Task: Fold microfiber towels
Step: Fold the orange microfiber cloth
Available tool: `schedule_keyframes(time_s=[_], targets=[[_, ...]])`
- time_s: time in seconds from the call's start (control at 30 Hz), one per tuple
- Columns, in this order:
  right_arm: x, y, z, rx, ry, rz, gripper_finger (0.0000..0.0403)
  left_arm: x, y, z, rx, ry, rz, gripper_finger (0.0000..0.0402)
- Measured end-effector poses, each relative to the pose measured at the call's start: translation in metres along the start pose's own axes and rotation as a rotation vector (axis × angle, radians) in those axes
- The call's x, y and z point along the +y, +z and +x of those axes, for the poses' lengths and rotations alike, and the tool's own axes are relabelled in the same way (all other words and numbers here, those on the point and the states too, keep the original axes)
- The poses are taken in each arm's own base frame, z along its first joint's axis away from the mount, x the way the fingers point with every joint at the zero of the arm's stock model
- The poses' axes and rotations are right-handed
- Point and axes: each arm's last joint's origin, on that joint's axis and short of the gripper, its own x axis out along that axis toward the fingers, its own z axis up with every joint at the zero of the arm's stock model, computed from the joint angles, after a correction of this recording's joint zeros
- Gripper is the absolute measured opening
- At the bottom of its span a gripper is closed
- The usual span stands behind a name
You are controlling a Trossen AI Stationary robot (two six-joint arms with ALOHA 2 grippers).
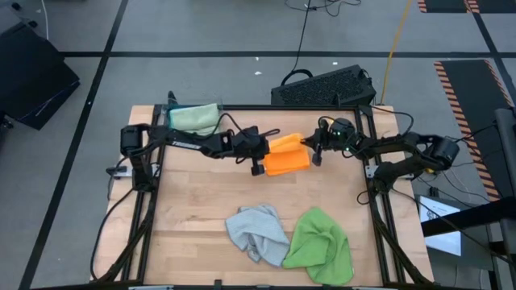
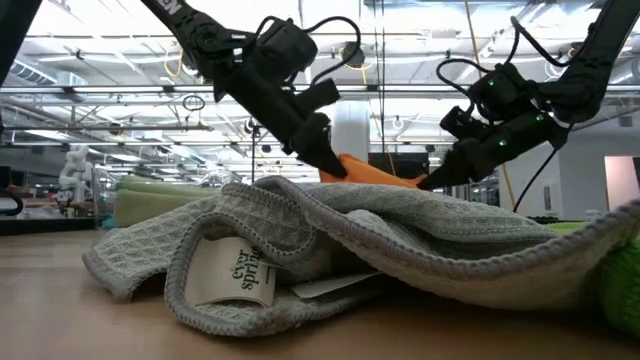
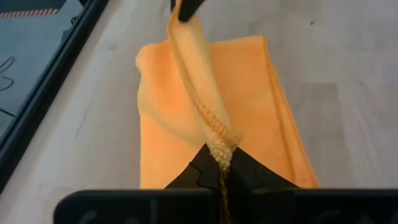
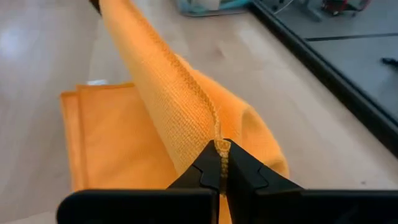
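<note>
An orange towel [image 1: 287, 156] lies at the table's middle, toward the far edge. Its lower part rests flat on the wood, and one hemmed edge is raised between my two grippers. My left gripper [image 1: 264, 155] is shut on that edge's left end, my right gripper [image 1: 311, 150] on its right end. In the low view the orange towel [image 2: 372, 172] shows between the two grippers, behind the grey towel. A crumpled light grey towel [image 1: 256, 231] and a bright green one [image 1: 321, 240] lie near the front edge. Pale sage green towels [image 1: 194, 118] lie at the far left corner. My left gripper pinches the orange towel's hemmed edge [image 3: 218, 147] between its two fingers, coming from the table's left and slanting down. The edge runs raised from here to the other gripper; the towel's lower part lies flat on the table. My right gripper pinches the other end of the same hemmed edge [image 4: 219, 147] between its two fingers, coming from the table's right and slanting a little down. The cloth rises as a ridge [image 4: 163, 81] toward the left gripper, with the rest [image 4: 106, 143] flat on the wood.
Black frame rails [image 1: 153, 201] run along the table's sides. A black box with a handle lies beyond the far edge. Bare wood [image 1: 201, 193] lies between the orange towel and the two crumpled towels in front.
</note>
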Motion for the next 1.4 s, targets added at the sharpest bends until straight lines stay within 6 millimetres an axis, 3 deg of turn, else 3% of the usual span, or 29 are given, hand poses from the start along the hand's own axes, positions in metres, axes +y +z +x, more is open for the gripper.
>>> schedule_keyframes(time_s=[0.2,0.4,0.77,0.9,1.17,1.4], targets=[[0.001,0.001,-0.008,0.045,-0.029,-0.048,0.0002,0.000,-0.005,0.010,-0.001,0.005,-0.005,0.0006],[0.010,-0.006,-0.013,0.100,0.156,-0.024,0.0002,-0.001,-0.004,0.009,-0.010,-0.014,0.012,0.0006],[0.024,-0.014,-0.003,0.152,0.253,-0.039,0.0002,-0.013,-0.014,0.022,0.023,-0.080,0.012,0.0005],[0.026,-0.015,-0.003,0.163,0.266,-0.040,0.0011,-0.018,-0.014,0.021,0.029,-0.109,0.006,0.0028],[0.026,-0.014,-0.005,0.175,0.243,-0.045,0.0106,-0.029,-0.012,0.020,0.015,-0.276,-0.079,0.0103],[0.034,-0.004,-0.017,0.174,0.263,0.027,0.0186,-0.029,-0.009,0.012,0.021,-0.316,-0.101,0.0158]])
